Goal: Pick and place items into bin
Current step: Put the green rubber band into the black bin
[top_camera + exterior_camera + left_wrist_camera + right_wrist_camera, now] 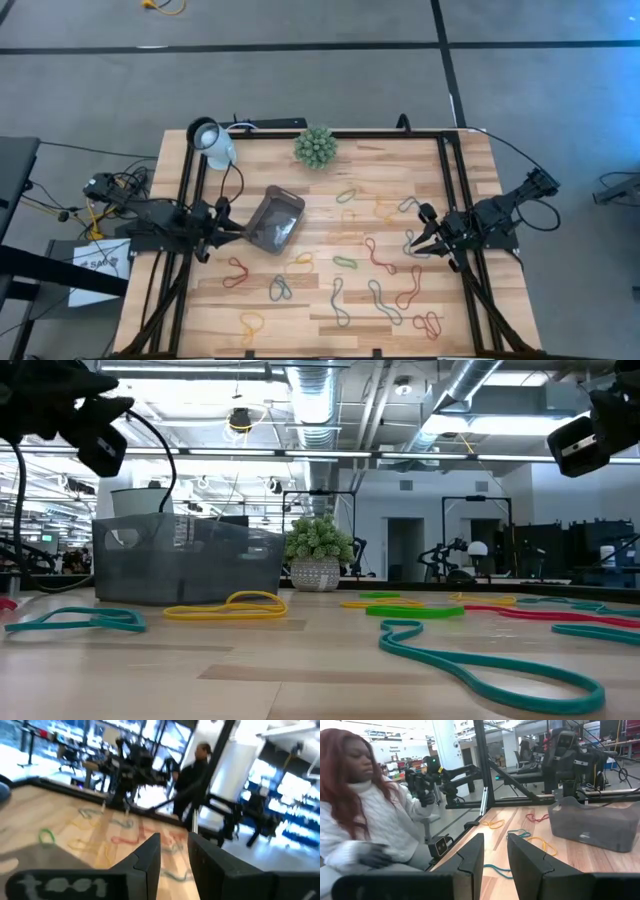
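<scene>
Near the middle-left of the wooden table (330, 290) sits the bin (275, 221), a dark smoky tray turned at an angle, with the left gripper (232, 232) just beside its left edge, fingers parted a little and holding nothing. Behind the bin, at the table's far edge, stand a white lamp head (211, 140) and a spiky green plant ball (315, 147), both clear of the space between bin and loops. Coloured loops (378, 255) lie scattered flat over the right and near parts of the table, red, green, yellow and teal, several overlapping one another; a red one (236, 272) and a yellow one (280, 288) lie nearest the bin. At the right side the right gripper (424, 240) hangs over the loops there, its jaws apart and empty. Beyond the table's left side, the right wrist view shows a seated person (365, 815) in a white sweater.
</scene>
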